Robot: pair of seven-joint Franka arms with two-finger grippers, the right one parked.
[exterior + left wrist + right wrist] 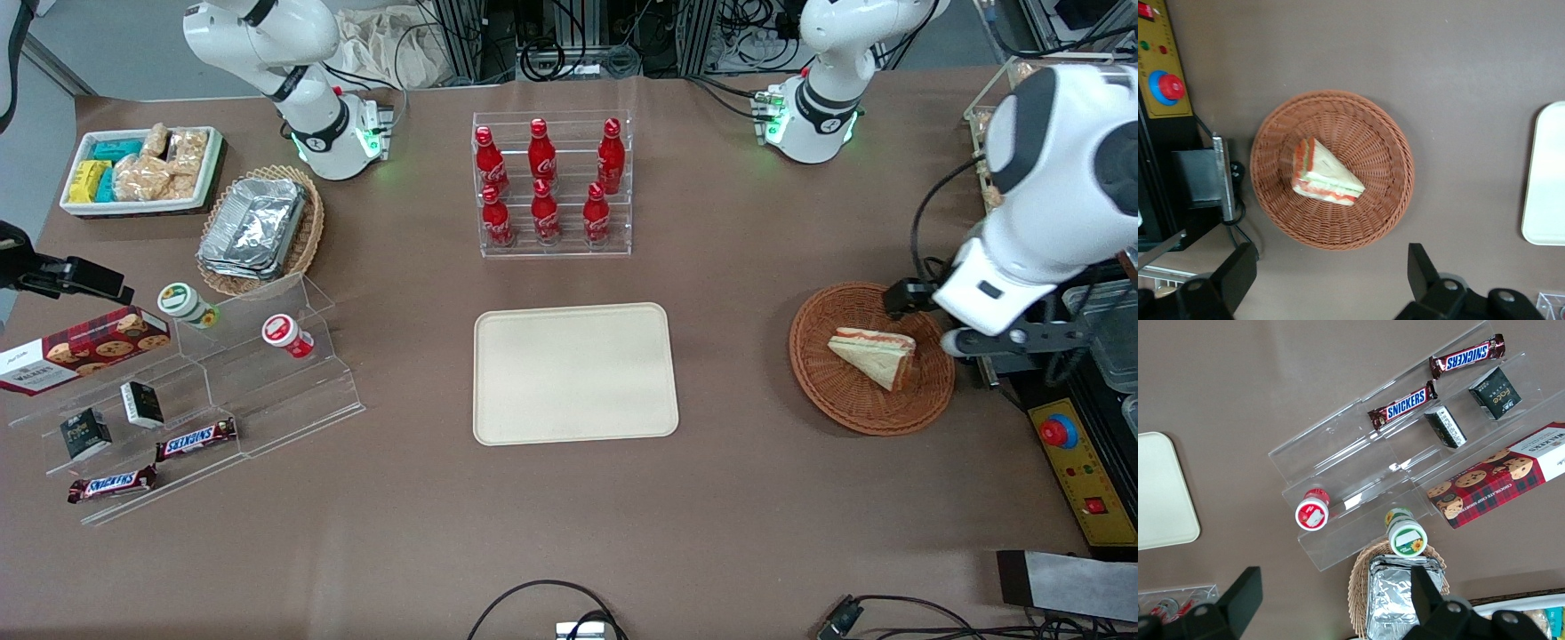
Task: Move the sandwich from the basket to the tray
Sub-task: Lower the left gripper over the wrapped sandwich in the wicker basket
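The sandwich (876,356) lies flat in the round reddish-brown basket (836,400), near its middle, with bare wicker showing around it on every side. It is a wedge: in the front view its long axis runs across the basket, the sharp tip pointing toward the tray (575,373) and the thick striped cut edge toward the working arm's end of the table (729,498). The basket sits close to that end, with a yellow control box (1080,462) just beside it. Between basket and tray is a wide strip of bare table. The tray lies flat with nothing on it, and a clear rack of red bottles (551,182) stands farther from the front camera than the tray. The hand (1328,283) hangs above the basket's rim, its two fingers (1421,267) spread wide and grasping nothing, apart from the sandwich.
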